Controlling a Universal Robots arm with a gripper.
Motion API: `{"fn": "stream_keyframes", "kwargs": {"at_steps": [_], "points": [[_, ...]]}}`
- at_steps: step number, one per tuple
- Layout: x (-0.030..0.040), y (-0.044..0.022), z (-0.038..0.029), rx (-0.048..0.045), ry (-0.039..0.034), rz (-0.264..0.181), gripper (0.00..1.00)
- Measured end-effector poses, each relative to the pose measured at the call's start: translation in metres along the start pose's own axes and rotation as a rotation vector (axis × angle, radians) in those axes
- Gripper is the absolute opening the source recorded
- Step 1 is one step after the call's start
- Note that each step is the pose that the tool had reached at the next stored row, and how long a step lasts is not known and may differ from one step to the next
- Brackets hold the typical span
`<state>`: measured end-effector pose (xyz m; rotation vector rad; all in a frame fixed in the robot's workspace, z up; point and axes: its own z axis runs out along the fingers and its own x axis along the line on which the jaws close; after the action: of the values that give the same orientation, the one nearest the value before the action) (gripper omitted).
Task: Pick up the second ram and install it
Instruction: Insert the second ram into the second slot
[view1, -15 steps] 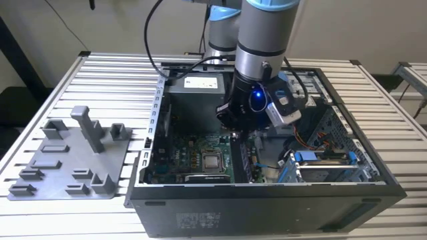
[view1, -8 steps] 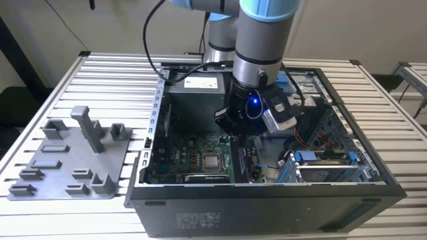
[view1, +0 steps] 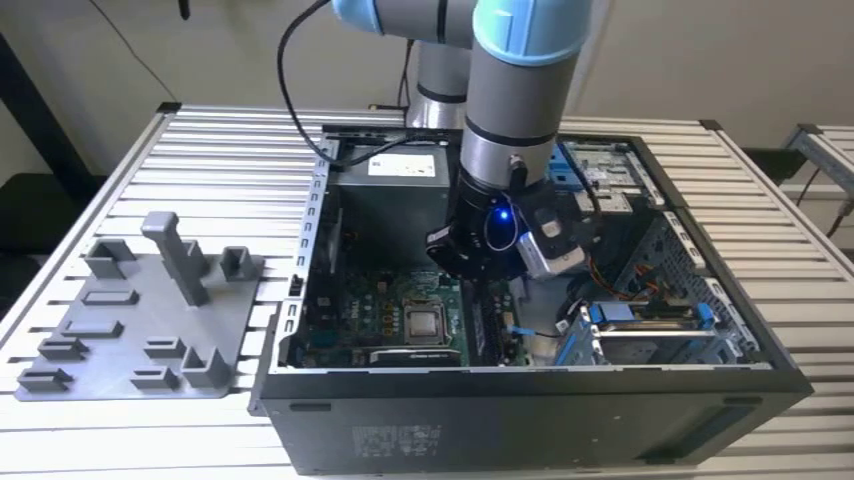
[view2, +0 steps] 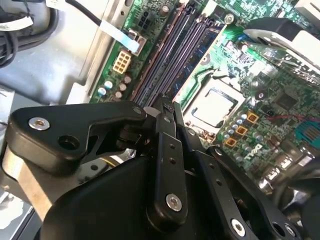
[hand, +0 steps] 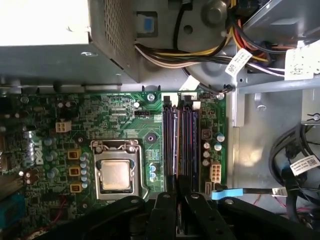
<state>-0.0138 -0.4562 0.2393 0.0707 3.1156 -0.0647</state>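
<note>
**While the pincer hangs over the memory slots, the stick runs in line with them**

Because both wrist views look down past the pincer (hand: 176, 199), its black fingers (view2: 165, 120) come first. They are drawn close together with only a sliver between them. In that sliver I read a thin dark edge as the second ram (hand: 175, 150), seen edge-on, though I cannot tell for certain whether it is pinched or already resting in its slot.

The relation that counts is alignment. The stick's long axis runs straight away from the fingertips, parallel to the row of memory slots (hand: 186, 145) directly beneath, not across them. It lies under the pincer, not off to a side.

Just beside the slots sits the silver processor socket (hand: 116, 174) on the green motherboard (hand: 110, 115). Beyond them is the grey power supply (hand: 75, 55) with its bundle of wires.

In the exterior view the arm (view1: 514, 120) reaches down into the open computer case (view1: 534, 420). Well apart, on the exterior view's left, the grey plastic tray (view1: 120, 330) lies on the slatted tabletop (view1: 227, 160).
</note>
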Motion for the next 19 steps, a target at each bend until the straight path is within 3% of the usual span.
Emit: {"fn": "stream_keyframes", "kwargs": {"at_steps": [7,19], "points": [[0.0021,0.0003,0.008,0.0,0.0003,0.002,0.14],[0.0013,0.0004,0.0097,-0.0002,-0.0008,0.003,0.14]]}}
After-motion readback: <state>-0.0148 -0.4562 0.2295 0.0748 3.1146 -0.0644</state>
